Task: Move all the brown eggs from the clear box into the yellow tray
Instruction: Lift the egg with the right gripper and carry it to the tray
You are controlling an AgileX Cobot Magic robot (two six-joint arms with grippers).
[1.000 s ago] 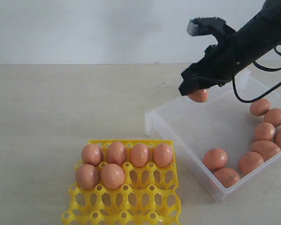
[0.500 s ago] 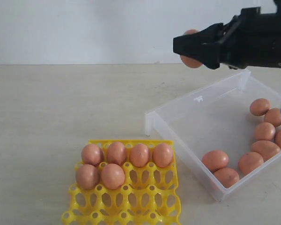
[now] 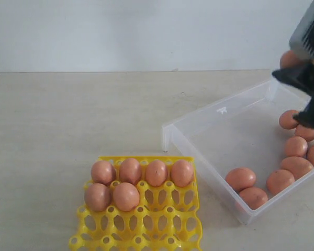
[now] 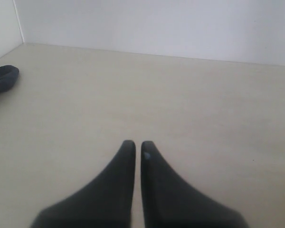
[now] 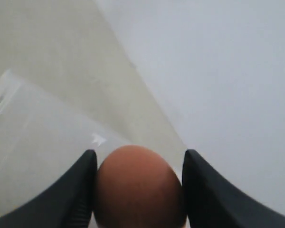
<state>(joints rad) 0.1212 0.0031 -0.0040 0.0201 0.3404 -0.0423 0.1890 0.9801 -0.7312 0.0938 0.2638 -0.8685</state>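
Right tool (image 5: 138, 159) is gripping a brown egg (image 5: 138, 190) in the frame's upper right, above the clear box (image 3: 235, 141) holding more. Left tool (image 4: 134, 145) is sitting closed over the counter (image 4: 180, 95); the yellow tray (image 3: 146, 232), lower center, is carrying six.

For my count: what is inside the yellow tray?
The yellow tray holds six brown eggs: four in the far row, two left in the next. Other sockets seen are empty; its nearest edge is cropped.
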